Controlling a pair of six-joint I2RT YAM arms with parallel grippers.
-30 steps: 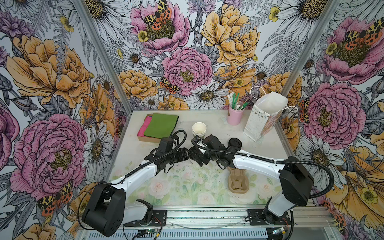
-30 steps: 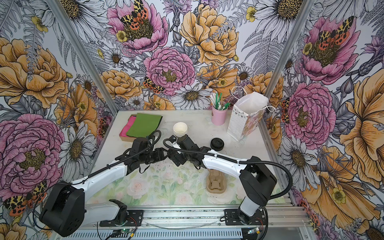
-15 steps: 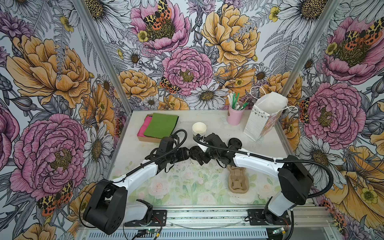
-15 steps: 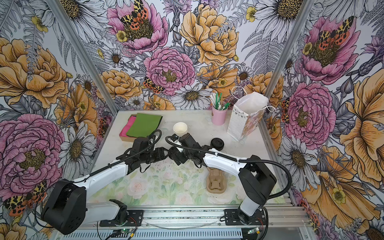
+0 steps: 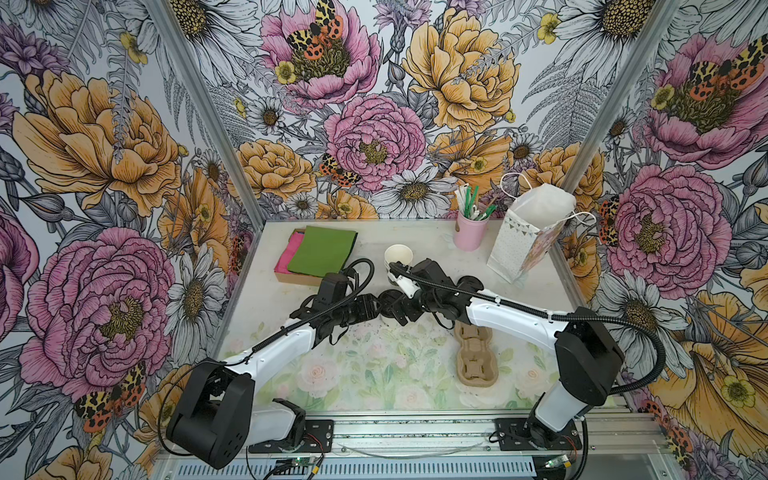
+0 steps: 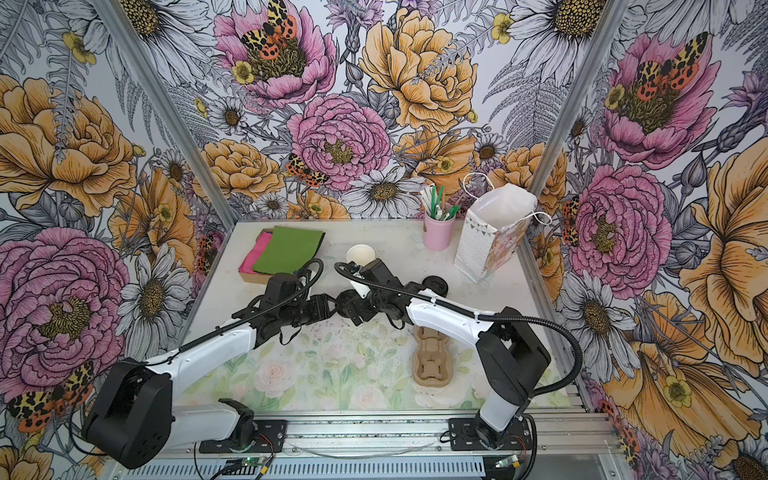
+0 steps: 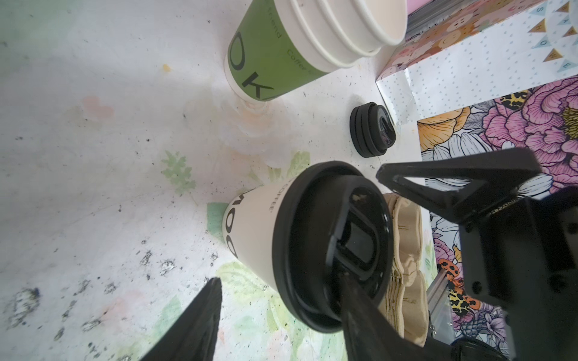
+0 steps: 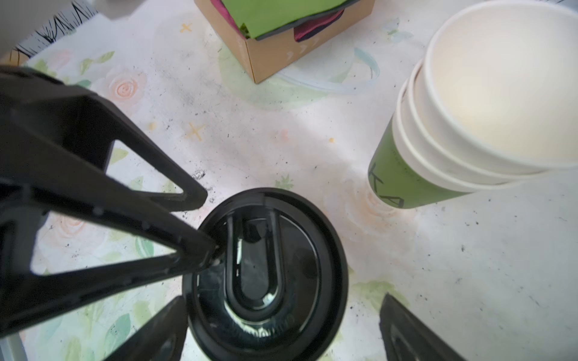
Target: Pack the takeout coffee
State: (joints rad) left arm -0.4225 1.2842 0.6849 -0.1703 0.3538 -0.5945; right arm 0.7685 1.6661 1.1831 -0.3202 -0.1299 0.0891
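**Both grippers met at the lidded cup, neither gripping it**

Floral wallpaper (image 5: 374, 124) closed you in on three sides, and the table (image 5: 365, 390) wore a pale flower-print cover. Your two arms reached in from the near rail, and their fingers met at mid-table.

Well beyond the right fingers stood the paper gift bag (image 5: 528, 237), its mouth open. Beyond the left fingers sat the brown box (image 8: 275, 53) holding green and pink sheets. The cardboard cup carrier (image 5: 473, 353) lay flat nearer you and to the right of the right fingers, partly under that forearm. The stack of lidless green-and-white cups (image 8: 438, 140) stood just past both sets of fingertips.

The takeout coffee (image 7: 259, 228) stood upright on the table, right where the fingers met. You had the right gripper (image 8: 284, 298) spread wide, with a finger on each side of the black lid and nothing in its grasp. You had the left gripper (image 7: 280, 277) partly open. One fingertip (image 8: 194, 243) lay on the lid's top and its mate stood beside the cup, clear of the wall, so it held nothing.

The loose black lids (image 7: 372, 129) lay stacked between the fingers and the bag.
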